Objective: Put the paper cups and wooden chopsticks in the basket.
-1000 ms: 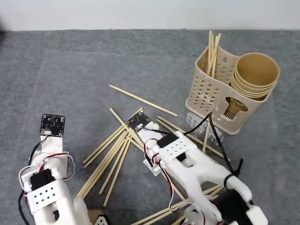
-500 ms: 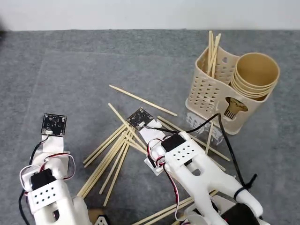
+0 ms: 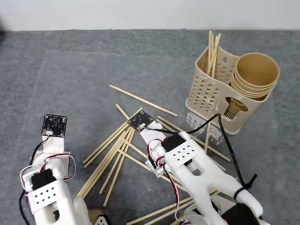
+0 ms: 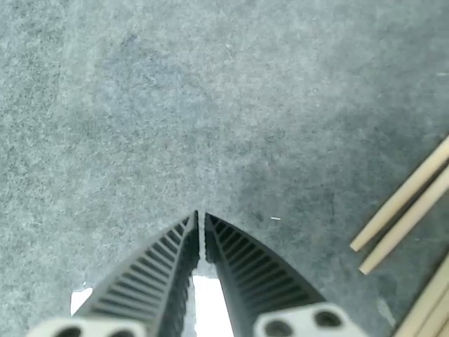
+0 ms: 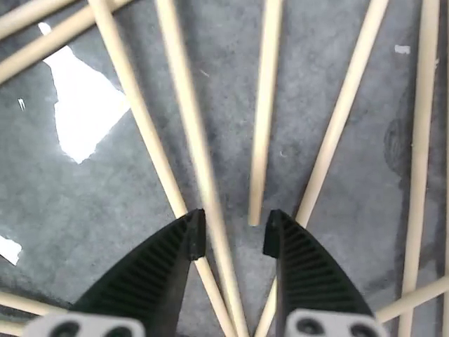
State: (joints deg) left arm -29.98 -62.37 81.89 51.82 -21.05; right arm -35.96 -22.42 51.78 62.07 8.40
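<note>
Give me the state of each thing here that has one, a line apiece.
Basket, upright.
Paper cups, stacked inside the basket.
Basket chopsticks, standing on end.
Loose chopsticks, lying scattered on the mat.
Left gripper, shut, above bare mat.
Right gripper, open over loose chopsticks.

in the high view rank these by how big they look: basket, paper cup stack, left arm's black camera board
1. basket, largest
2. paper cup stack, partly hidden inside the basket
3. left arm's black camera board, smallest
</note>
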